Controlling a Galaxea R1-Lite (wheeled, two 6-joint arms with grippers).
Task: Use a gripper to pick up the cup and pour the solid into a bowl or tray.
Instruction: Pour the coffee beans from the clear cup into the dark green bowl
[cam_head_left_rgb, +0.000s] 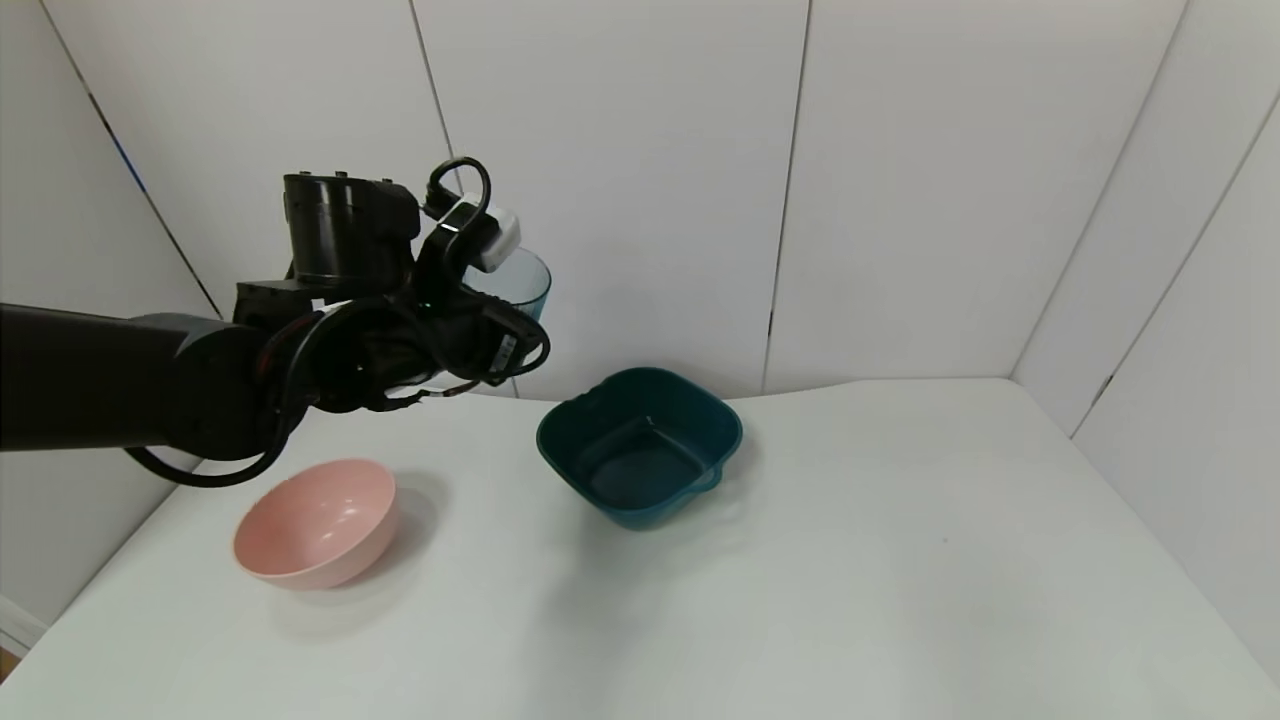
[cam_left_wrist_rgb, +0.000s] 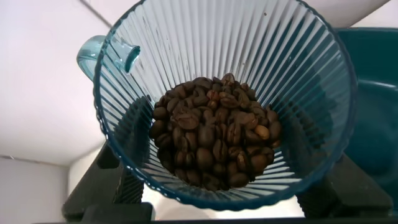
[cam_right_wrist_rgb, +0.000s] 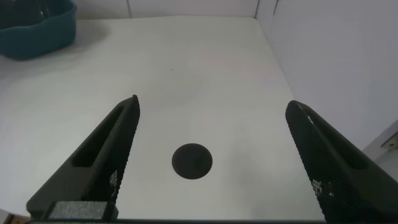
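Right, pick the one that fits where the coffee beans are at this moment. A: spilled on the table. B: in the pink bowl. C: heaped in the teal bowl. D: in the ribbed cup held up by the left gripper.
D: the beans sit in a heap at the bottom of the cup, which the left gripper holds above the table, while the teal bowl and pink bowl both look empty.

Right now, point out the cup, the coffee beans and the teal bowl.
cup (cam_left_wrist_rgb: 298, 68), left wrist view, ribbed inner wall.
coffee beans (cam_left_wrist_rgb: 214, 134), left wrist view, middle of heap.
teal bowl (cam_head_left_rgb: 640, 465), head view, bare flat bottom.
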